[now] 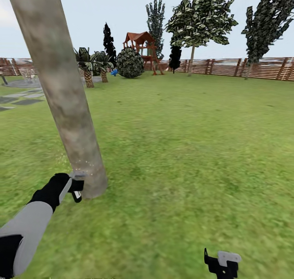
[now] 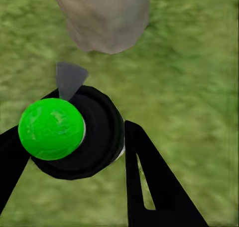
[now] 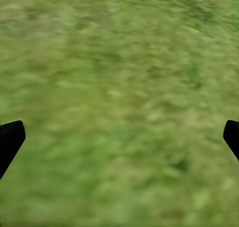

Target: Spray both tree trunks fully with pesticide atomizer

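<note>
Your left gripper (image 2: 74, 152) clamps the atomizer (image 2: 74, 137) just beside the tree trunk (image 1: 65, 103); your right gripper (image 3: 119, 137) hangs spread over grass (image 1: 183, 148).

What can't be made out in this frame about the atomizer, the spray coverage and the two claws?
- Atomizer: left wrist view shows its green top and grey nozzle; the body is hidden beneath.
- Tree trunk: head view shows a few white specks near its base; its far side is hidden and its top is cut off.
- Left claw: small in head view.
- Right claw: cut by the bottom edge.
</note>
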{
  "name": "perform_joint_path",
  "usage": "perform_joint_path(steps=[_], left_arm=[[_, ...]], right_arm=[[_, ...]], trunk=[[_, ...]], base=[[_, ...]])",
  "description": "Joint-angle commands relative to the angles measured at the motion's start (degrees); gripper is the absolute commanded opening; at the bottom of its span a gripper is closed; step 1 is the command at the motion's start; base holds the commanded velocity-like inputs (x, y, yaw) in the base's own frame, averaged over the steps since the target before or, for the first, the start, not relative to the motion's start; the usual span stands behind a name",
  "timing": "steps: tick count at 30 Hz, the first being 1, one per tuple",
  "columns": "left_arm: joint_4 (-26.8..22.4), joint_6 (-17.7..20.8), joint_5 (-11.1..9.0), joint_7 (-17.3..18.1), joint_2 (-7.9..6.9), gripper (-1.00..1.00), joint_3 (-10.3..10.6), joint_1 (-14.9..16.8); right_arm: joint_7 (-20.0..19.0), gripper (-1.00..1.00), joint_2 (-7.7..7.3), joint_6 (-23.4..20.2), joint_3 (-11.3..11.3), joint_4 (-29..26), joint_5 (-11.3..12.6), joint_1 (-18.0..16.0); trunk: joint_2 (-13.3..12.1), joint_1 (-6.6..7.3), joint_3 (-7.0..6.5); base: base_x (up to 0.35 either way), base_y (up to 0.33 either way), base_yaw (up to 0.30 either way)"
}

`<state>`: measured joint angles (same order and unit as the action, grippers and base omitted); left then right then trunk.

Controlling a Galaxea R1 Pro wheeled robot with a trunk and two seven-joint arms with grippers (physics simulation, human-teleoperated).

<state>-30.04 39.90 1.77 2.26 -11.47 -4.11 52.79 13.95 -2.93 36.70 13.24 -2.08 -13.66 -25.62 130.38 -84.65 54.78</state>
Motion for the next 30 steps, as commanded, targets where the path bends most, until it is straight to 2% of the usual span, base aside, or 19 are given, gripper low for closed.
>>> perform_joint_path(steps=[1, 2, 4, 5, 7, 8, 12, 14, 17, 26, 30], left_arm=[[-0.2, 0.8, 0.6, 0.8, 0.09, -1.0, 0.2, 0.5], [-0.2, 1.5, 0.7, 1.6, -0.07, -1.0, 1.3, 2.3], [-0.2, 2.0, 0.7, 1.9, -0.8, -1.0, 1.6, 3.7], [-0.2, 3.5, 0.8, 1.9, -2.32, -1.0, 1.7, 4.6], [-0.2, 5.6, 0.7, 2.0, -4.14, -1.0, 1.7, 5.2], [-0.2, 6.0, 0.7, 2.0, -4.28, -1.0, 1.8, 5.2], [-0.3, 6.3, 0.7, 2.0, -4.07, -1.0, 2.2, 4.9], [-0.3, 6.3, 0.6, 2.0, -3.89, -1.0, 4.5, 4.7], [-0.3, 6.3, 0.6, 1.9, -3.52, -1.0, 6.2, 4.6], [0.1, 6.2, 0.8, 1.4, -3.66, -1.0, 6.7, 4.3], [0.7, 5.9, 0.8, 1.3, -3.73, -1.0, 6.6, 3.0]], right_arm=[[0.3, 1.0, 0.01, 0.1, 0.3, 0.1, -0.6, 0.0], [0.4, 1.0, 0.03, 0.1, 0.3, 0.1, -0.6, 0.0], [0.4, 1.0, 0.03, 0.1, 0.3, 0.1, -0.6, 0.0], [0.3, 1.0, 0.03, 0.1, 0.3, 0.1, -0.7, 0.0], [0.3, 1.0, 0.03, 0.1, 0.3, 0.1, -0.7, 0.0], [0.3, 1.0, 0.03, 0.1, 0.3, 0.1, -0.7, 0.0], [0.3, 1.0, 0.1, 0.1, 0.3, 0.1, -0.7, 0.0], [0.3, 1.0, 0.1, 0.1, 0.3, 0.1, -0.7, 0.0], [0.3, 1.0, 0.01, 0.1, 0.3, 0.1, -0.7, 0.0], [0.3, 1.0, -0.06, 0.1, 0.3, 0.1, -0.6, 0.0], [0.3, 1.0, 0.03, 0.1, 0.3, 0.1, -0.6, 0.0]], trunk=[[0.0, 0.01, 0.05], [0.0, 0.01, 0.05], [0.0, 0.01, 0.05], [0.0, 0.01, 0.05], [0.0, 0.01, 0.05], [0.0, 0.01, 0.05], [0.0, 0.01, 0.05], [0.0, 0.01, 0.05], [0.0, 0.01, 0.05], [0.0, 0.01, 0.05], [0.0, 0.01, 0.05]], base=[[0.0, 0.0, 0.232], [0.0, 0.0, 0.265], [0.0, 0.0, 0.273], [0.0, 0.0, 0.276], [0.0, 0.0, 0.277], [0.0, 0.0, 0.277], [0.0, 0.0, 0.224], [0.039, 0.0, 0.039], [0.232, 0.026, 0.01], [0.333, 0.114, 0.0], [0.101, 0.048, 0.172]])
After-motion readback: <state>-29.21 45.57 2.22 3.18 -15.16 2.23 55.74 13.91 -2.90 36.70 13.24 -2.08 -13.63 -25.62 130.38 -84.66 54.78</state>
